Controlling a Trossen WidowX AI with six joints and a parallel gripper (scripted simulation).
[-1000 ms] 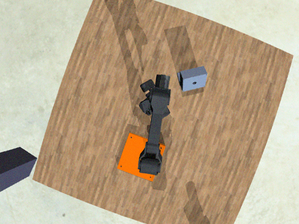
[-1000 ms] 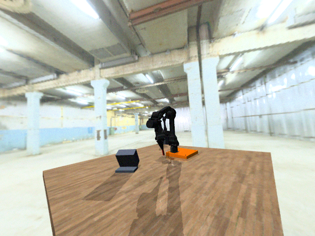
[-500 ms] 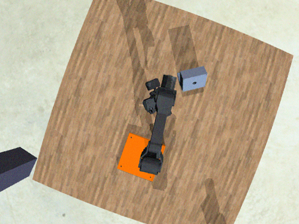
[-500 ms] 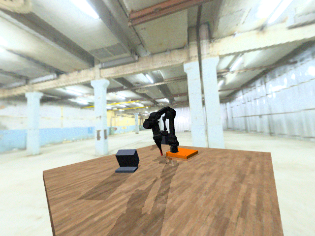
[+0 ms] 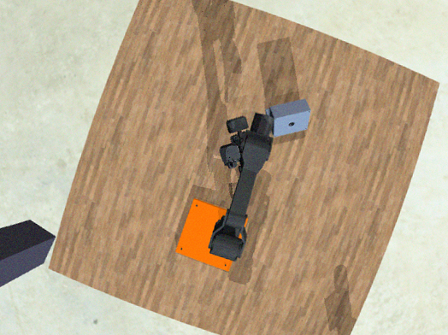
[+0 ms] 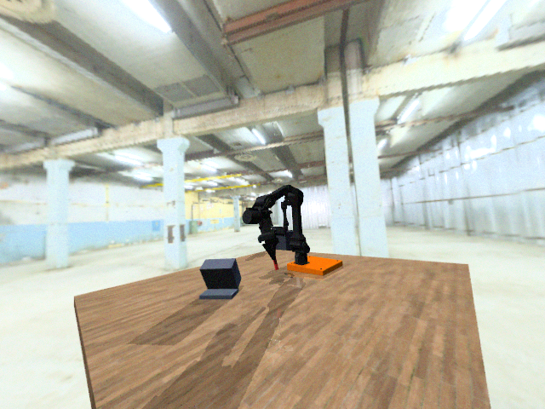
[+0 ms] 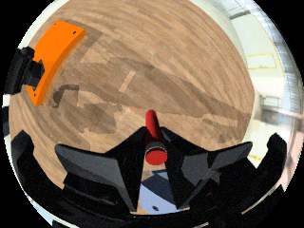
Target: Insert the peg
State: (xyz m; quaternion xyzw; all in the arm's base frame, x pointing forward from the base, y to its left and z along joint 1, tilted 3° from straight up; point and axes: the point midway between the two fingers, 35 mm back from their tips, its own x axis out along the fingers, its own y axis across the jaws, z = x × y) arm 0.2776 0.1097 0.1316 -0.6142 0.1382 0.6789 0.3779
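Note:
My gripper [image 6: 274,259] [image 7: 152,131] is shut on the red peg [image 6: 276,266] [image 7: 151,119]. The peg looks round and has a dark ring near its upper end. It is slightly tilted, with its lower end above the table. The blue-grey sloped panel [image 5: 284,127] [image 6: 220,276] [image 7: 163,204] stands beyond the arm, apart from the peg. One small dark hole [image 5: 291,124] [image 7: 155,208] shows in its face; the exterior camera sees the panel from behind, where the hole is hidden. The arm hides the peg and fingertips in the top view.
The orange base plate [image 5: 199,233] [image 6: 314,266] [image 7: 52,52] lies under the arm's base. The wooden table [image 5: 327,193] [image 6: 374,334] carries the arm and panel. The wrist housing is close to the panel's left edge in the top view, where overlap hides their spacing.

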